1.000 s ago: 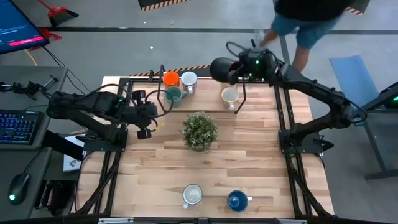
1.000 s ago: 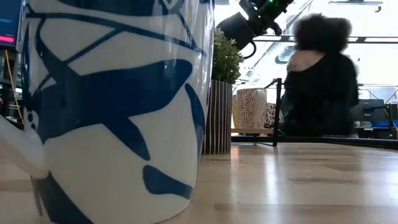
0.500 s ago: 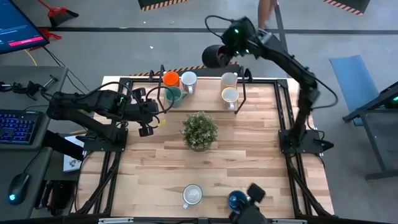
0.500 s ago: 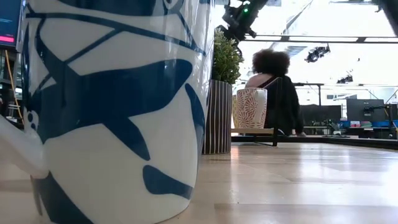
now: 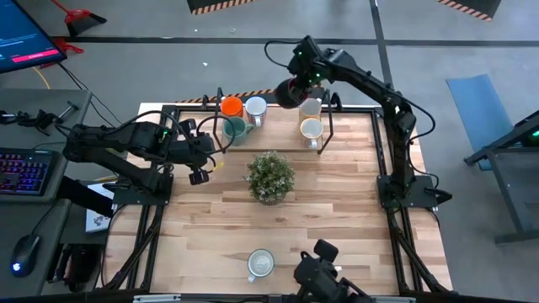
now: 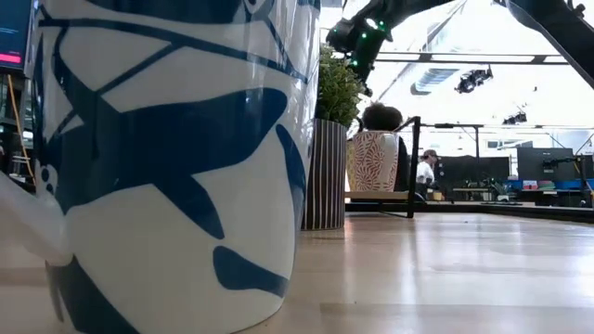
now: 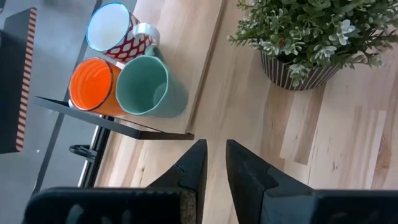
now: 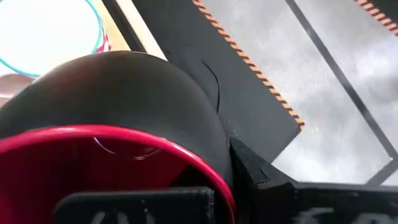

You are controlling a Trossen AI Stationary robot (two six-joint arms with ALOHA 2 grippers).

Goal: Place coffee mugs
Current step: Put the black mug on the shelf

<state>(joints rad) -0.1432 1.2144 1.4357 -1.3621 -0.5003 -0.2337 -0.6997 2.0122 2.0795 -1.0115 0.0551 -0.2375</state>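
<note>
Your right gripper (image 5: 290, 88), clamped on the dark red mug (image 5: 286, 93), had swung in over the table's (image 5: 337, 210) far edge beside the white mugs (image 5: 311, 118), while your left gripper (image 7: 212, 163), fingers slightly apart and empty, hung over bare wood near the plant (image 5: 270, 177).

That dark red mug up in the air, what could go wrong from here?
The right hand carries the dark red mug over the table's far edge, close beside two cream mugs on the raised shelf. Coming down a little off, it might knock them. The grip seems to pinch only the rim, so the mug could slip and fall. Landing room looks tight between them and the patterned mug.
</note>
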